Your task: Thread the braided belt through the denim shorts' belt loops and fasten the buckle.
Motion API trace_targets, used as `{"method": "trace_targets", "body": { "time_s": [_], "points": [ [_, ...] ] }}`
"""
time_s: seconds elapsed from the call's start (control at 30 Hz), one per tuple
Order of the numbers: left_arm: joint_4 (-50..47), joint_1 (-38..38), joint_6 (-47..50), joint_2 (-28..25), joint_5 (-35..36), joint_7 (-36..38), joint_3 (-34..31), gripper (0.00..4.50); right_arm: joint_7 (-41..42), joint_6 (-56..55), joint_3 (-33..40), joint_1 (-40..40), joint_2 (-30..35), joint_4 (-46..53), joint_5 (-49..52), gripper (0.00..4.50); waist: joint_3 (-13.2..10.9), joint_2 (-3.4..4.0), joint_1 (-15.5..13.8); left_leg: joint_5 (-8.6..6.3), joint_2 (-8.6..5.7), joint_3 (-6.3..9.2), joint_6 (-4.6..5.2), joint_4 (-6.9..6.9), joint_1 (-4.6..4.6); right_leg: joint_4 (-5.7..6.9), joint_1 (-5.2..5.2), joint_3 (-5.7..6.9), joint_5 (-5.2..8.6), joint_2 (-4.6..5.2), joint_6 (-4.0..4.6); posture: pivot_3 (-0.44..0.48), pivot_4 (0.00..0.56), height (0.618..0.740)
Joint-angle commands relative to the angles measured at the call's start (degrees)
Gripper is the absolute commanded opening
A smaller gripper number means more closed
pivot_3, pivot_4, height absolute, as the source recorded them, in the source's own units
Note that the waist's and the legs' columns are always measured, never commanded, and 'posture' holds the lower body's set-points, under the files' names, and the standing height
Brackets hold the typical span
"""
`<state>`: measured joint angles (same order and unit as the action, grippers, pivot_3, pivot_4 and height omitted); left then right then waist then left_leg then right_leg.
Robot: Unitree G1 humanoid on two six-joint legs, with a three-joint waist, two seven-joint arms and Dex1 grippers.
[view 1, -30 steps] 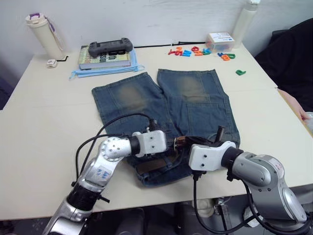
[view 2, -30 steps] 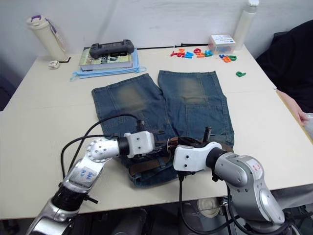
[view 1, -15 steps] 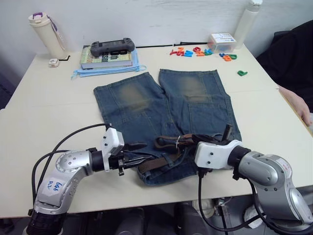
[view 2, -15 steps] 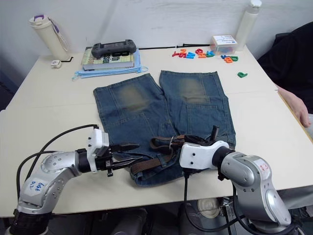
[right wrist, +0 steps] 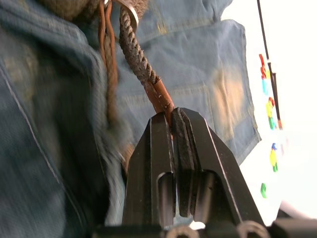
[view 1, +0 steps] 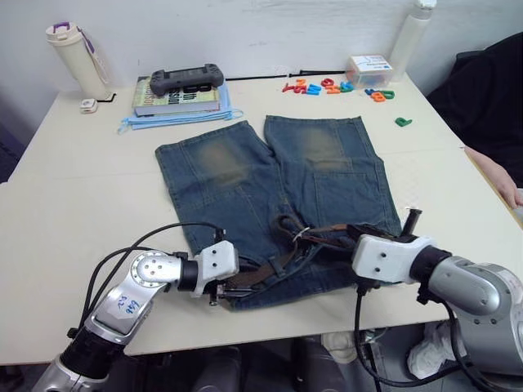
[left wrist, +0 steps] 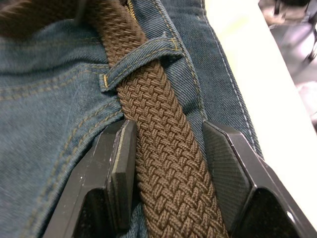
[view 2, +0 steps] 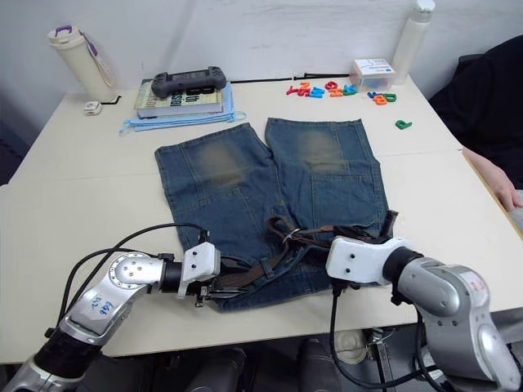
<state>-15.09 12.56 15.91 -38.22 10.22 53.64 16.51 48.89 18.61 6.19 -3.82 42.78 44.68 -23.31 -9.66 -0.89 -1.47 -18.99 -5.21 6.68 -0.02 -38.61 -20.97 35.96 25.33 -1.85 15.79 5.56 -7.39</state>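
Note:
The denim shorts lie flat on the table, waistband toward the near edge. The braided belt runs along the waistband and loops up near the fly, where a small silver piece of metal glints. In the left wrist view the belt passes under a belt loop. My left gripper is open and straddles the belt just short of that loop. My right gripper is shut on the belt's tan leather tip, right of the fly.
At the back left, a game controller rests on a stack of books beside a bottle. Coloured letters, a small box and a white bottle stand at the back right. A person's hand rests at the right edge.
My left gripper has come down to the waistband and now straddles the belt. My right gripper has drawn the belt tip to the right.

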Motion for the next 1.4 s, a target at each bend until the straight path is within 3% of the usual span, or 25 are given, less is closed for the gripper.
{"method": "trace_targets", "body": {
  "time_s": [0.03,0.23,0.4,1.03,1.4],
  "points": [
    [4.61,-1.31,-2.49,-3.17,-5.57,-0.78,-0.14,2.38,-1.34,-3.45,7.71,-6.09,1.61,-1.13,0.84,0.0,0.01,0.01,-0.02,0.0,0.02,0.0,0.0,0.02,0.03,0.0,-0.03,0.0,0.0,0.02,0.0,0.0,0.15,0.707],
    [8.78,-3.07,-7.84,-6.68,-6.65,-0.69,-1.84,2.38,-3.09,-10.07,15.15,-16.14,2.42,-5.62,1.2,0.0,0.09,0.16,0.39,-0.26,0.22,-0.13,0.3,0.57,1.06,-0.34,-1.04,-0.05,0.04,0.01,0.08,0.0,0.15,0.707],
    [9.59,-4.13,-9.19,-7.93,-6.42,-1.14,-2.52,2.38,-4.19,-12.4,15.8,-17.9,2.39,-7.33,1.62,0.0,0.1,0.35,0.81,-0.66,0.78,-0.16,0.15,0.69,1.88,-0.53,-2.05,0.11,0.27,-0.29,0.42,0.0,0.15,0.707],
    [18.44,-5.05,-14.55,-13.43,-7.25,-2.09,-7.26,2.38,-6.58,-11.2,15.45,-19.9,3.1,-8.76,-4.1,0.0,0.21,0.58,0.9,-0.76,1.15,-0.1,-0.1,0.69,1.89,-0.45,-1.97,0.06,0.42,-0.71,0.69,0.0,0.15,0.707],
    [18.44,-6.29,-14.76,-14.41,-6.73,-2.48,-8.05,2.38,-6.81,-6.11,11.67,-15.98,2.03,-5.99,-6.79,0.0,0.33,0.82,1.31,-0.88,1.62,0.01,-0.38,0.69,1.92,-0.4,-1.97,0.0,0.58,-1.08,1.02,0.0,0.15,0.707]
  ]
}}
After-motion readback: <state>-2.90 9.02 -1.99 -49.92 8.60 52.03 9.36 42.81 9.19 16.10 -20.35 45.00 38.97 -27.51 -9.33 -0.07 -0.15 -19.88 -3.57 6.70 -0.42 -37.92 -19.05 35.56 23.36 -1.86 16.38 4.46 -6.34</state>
